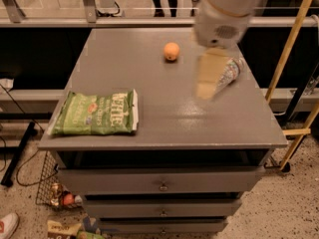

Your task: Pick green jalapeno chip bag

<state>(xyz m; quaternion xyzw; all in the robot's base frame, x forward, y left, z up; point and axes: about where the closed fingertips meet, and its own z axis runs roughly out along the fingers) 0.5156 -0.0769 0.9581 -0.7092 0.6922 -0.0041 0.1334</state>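
Note:
The green jalapeno chip bag [97, 112] lies flat near the front left corner of the grey cabinet top [164, 108], white lettering up and its white end strip to the right. My gripper [208, 78] hangs blurred under the white arm [224, 14] over the right half of the top. It is well to the right of the bag and not touching it. It covers part of the clear water bottle [230, 72].
A small orange fruit [171, 51] sits at the back middle of the top. Drawers [162, 185] face front below. A wire basket [52, 188] with items stands on the floor at the left. A yellow frame [294, 83] stands at the right.

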